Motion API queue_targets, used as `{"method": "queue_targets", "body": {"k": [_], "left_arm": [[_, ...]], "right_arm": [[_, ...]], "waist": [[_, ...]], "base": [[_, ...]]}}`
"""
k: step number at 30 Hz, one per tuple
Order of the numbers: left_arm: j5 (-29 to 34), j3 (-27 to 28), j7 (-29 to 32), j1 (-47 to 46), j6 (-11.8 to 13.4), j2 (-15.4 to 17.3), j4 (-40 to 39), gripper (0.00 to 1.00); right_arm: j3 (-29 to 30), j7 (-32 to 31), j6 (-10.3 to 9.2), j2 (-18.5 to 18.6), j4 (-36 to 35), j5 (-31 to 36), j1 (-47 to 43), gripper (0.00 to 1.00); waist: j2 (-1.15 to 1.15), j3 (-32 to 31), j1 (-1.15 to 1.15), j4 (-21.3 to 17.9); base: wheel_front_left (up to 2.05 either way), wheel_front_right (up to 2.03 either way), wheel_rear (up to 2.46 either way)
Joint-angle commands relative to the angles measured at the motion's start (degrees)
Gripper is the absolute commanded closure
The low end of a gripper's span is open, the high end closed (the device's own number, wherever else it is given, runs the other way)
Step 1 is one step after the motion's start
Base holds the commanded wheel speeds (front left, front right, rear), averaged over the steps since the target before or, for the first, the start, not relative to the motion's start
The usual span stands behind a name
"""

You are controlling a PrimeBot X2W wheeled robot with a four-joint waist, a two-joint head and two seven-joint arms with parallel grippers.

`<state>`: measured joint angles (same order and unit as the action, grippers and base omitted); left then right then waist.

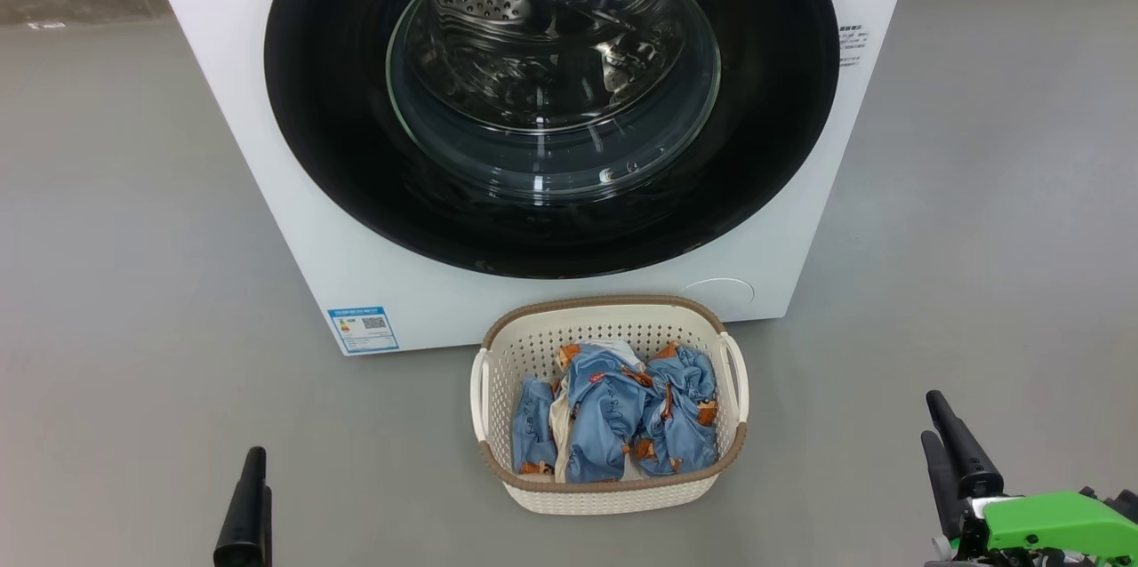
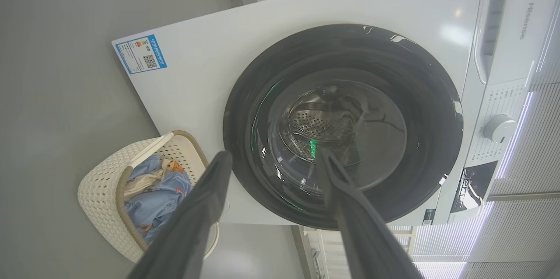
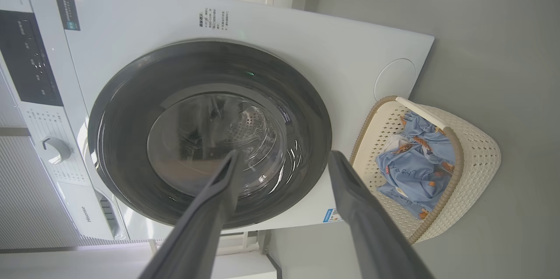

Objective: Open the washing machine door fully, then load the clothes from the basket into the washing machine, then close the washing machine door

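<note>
The white washing machine stands ahead of me. Its round black door lies flat against the front, and the steel drum shows through the glass porthole. On the floor just before the machine sits the cream basket with a brown rim. It holds the light-blue and orange clothes. My left gripper is low on the left and my right gripper is low on the right, both short of the basket. In the wrist views the left gripper and the right gripper stand open and empty, aimed at the door.
Grey floor spreads to both sides of the machine and basket. A blue label sticker sits at the machine's lower left corner. The control panel with a round knob runs along the machine's top.
</note>
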<state>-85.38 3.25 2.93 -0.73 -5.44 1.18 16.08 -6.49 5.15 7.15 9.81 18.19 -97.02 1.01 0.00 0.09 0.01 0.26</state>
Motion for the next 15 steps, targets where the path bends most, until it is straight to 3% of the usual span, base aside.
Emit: {"method": "queue_targets", "body": {"k": [1,15], "left_arm": [[2.4,0.3,-0.7,-2.0,-0.4,1.1,-2.1,0.0],[11.6,-0.2,-2.9,-2.4,-0.6,1.5,-3.4,0.0]], "right_arm": [[0.1,0.6,0.11,1.3,-1.2,2.4,3.1,0.0],[-0.2,1.7,0.14,1.9,-1.6,12.6,4.0,0.0]], "waist": [[0.0,0.0,0.0,0.0],[0.0,0.1,-0.01,0.4]], "base": [[0.0,0.0,0.0],[0.0,0.0,0.0]]}}
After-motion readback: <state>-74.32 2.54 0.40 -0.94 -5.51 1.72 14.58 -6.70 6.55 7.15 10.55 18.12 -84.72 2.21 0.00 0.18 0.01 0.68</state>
